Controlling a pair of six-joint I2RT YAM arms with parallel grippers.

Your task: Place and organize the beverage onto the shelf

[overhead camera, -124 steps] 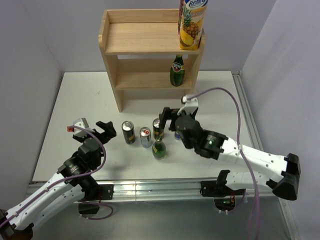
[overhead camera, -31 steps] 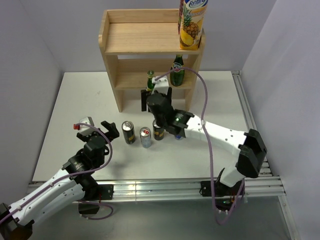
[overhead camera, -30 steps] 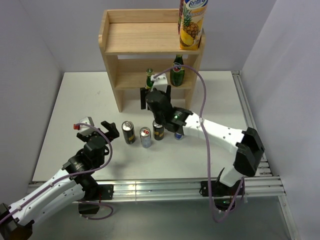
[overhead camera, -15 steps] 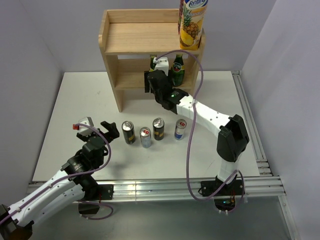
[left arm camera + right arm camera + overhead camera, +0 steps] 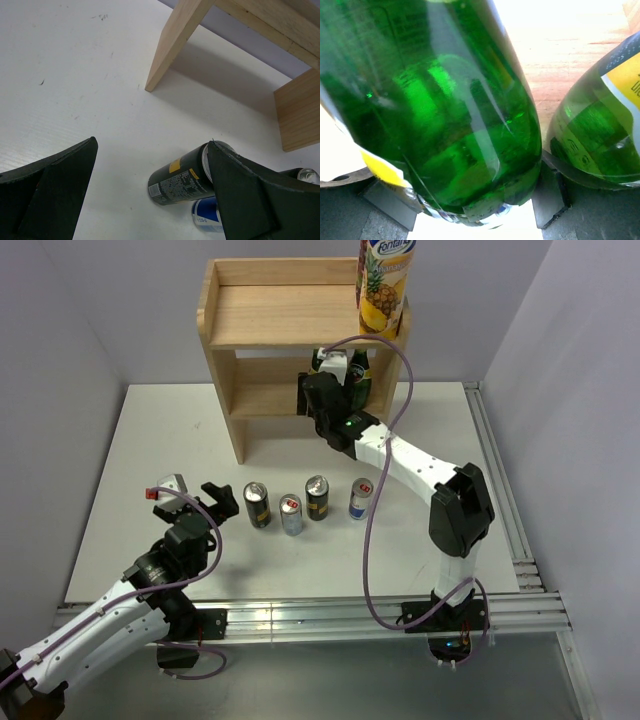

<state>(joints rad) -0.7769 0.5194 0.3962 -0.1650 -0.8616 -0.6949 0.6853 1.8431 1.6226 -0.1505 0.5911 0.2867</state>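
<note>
The right hand is clenched on the held green bottle, one finger on each side of its lower body. It reaches into the lower tier of the shelf. The held bottle stands just beside the second green bottle, already on that tier at the right end. Whether its base is seated on the board cannot be determined.

Hazards, as judged:
- Further travel to the right would knock the second bottle.
- Release before the base is seated would tip the held bottle.
- Withdrawal with the fingers not spread enough would drag it off the tier.

Four cans remain in a row on the surface. The left hand hangs released, near the leftmost can.

Change from one second ago: the right hand and bottle were in front of the shelf, above the cans; they are now inside the lower tier. The left hand has not moved.
</note>
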